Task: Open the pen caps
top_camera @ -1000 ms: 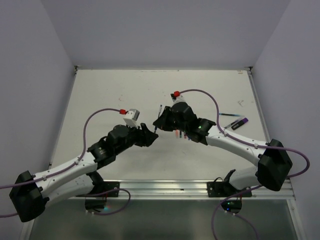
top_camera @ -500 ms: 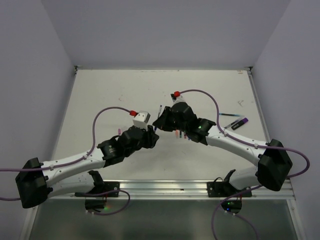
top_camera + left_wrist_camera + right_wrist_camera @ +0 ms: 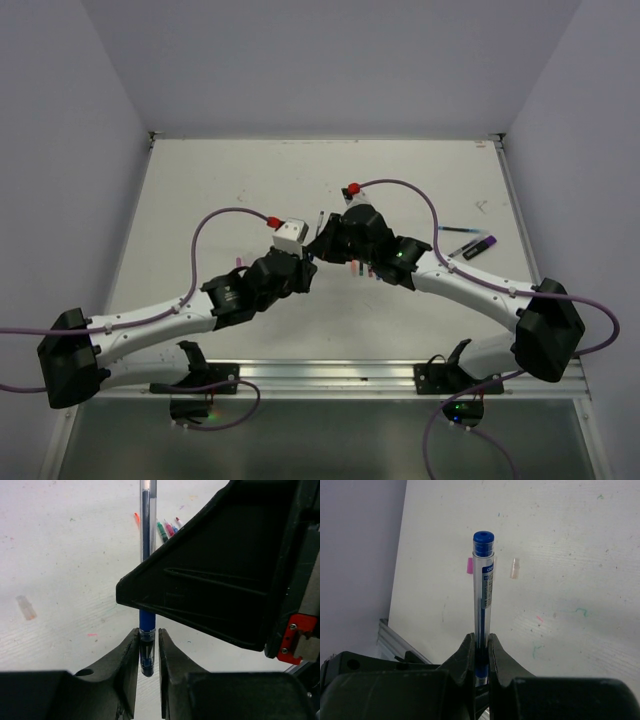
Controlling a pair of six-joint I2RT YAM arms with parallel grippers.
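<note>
My right gripper (image 3: 481, 639) is shut on a clear-barrelled blue pen (image 3: 484, 582) and holds it off the table. The pen's back end points away from that camera, and its cap end is hidden below the jaws. In the left wrist view the pen (image 3: 145, 525) runs down behind the right gripper's black body. Its dark see-through pen cap (image 3: 146, 652) sits between the fingers of my left gripper (image 3: 148, 633). The left finger touches the cap and a thin gap shows on the right side. From above, the left gripper (image 3: 304, 262) and right gripper (image 3: 318, 246) meet at mid-table.
Loose caps lie on the table: a pink one (image 3: 469, 565) and a whitish one (image 3: 515, 568), also a whitish cap (image 3: 26, 607). Several coloured pens (image 3: 167, 528) lie behind the grippers. More pens (image 3: 470, 246) rest at the right. The table's side walls stand close.
My left arm has moved only a little beside the right gripper. Its jaws have narrowed around the pen's cap end. The right arm has held still with the pen.
</note>
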